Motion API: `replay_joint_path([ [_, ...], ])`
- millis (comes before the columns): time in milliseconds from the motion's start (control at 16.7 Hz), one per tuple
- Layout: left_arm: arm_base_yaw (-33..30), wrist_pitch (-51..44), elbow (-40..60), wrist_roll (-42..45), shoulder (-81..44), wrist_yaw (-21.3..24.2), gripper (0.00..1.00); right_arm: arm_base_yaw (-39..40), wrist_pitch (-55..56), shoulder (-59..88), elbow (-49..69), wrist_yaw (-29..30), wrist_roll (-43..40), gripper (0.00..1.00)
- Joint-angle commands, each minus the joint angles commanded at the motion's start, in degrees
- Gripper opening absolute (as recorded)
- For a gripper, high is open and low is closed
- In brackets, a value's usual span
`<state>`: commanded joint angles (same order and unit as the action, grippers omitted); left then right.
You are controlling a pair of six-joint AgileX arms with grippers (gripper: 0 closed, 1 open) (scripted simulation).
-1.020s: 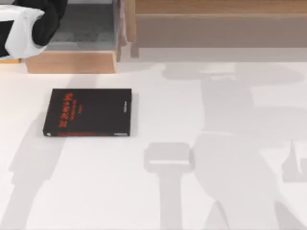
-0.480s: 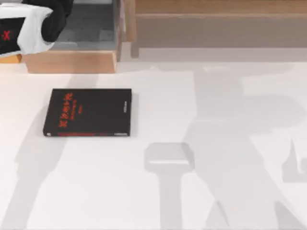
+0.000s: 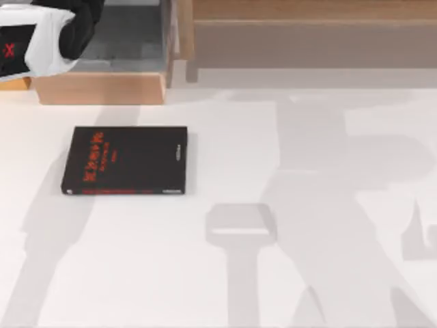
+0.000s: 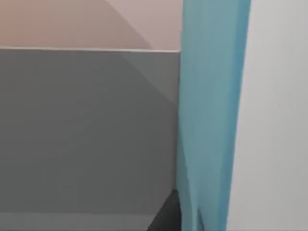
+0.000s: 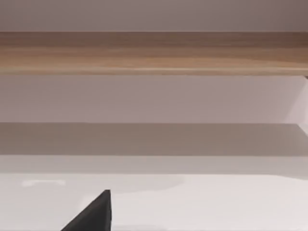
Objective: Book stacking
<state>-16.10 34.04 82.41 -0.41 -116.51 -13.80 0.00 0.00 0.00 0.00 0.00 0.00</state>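
Observation:
The black book [image 3: 125, 160] with red lettering lies flat on the white table [image 3: 225, 287], left of the middle. My left arm [image 3: 44, 34] hangs over the back left corner, by the wooden box. In the left wrist view the light blue book [image 4: 211, 120] stands on edge close to the camera. My left gripper [image 4: 185, 219] is shut on it, with one dark finger [image 4: 166, 216] against its side. A dark piece of my right gripper [image 5: 96, 214] shows low over the table, facing the long wooden shelf [image 5: 154, 53].
A wooden box [image 3: 102, 87] with a grey floor stands at the back left, just behind the black book. A long wooden shelf [image 3: 307, 27] runs along the back edge. Arm shadows fall across the table's right half.
My left arm has shifted a little to the right at the back left corner. The arm shadow on the right half has moved. The black book has stayed put.

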Motion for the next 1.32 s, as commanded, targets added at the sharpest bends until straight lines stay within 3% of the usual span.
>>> replay_joint_path([
  [300, 0.0, 0.0, 0.0, 0.0, 0.0, 0.0, 0.02, 0.0, 0.0, 0.0, 0.0, 0.0, 0.0, 1.0],
  [360, 0.0, 0.0, 0.0, 0.0, 0.0, 0.0, 0.0, 0.0, 0.0, 0.0, 0.0, 0.0, 0.0, 1.0],
  [900, 0.1, -0.1, -0.1, 0.1, 0.1, -0.1, 0.0, 0.0, 0.0, 0.0, 0.0, 0.0, 0.0, 1.0],
  [1320, 1.8, -1.1, -3.2, 0.2, 1.3, -7.3, 0.0, 0.0, 0.0, 0.0, 0.0, 0.0, 0.0, 1.0],
])
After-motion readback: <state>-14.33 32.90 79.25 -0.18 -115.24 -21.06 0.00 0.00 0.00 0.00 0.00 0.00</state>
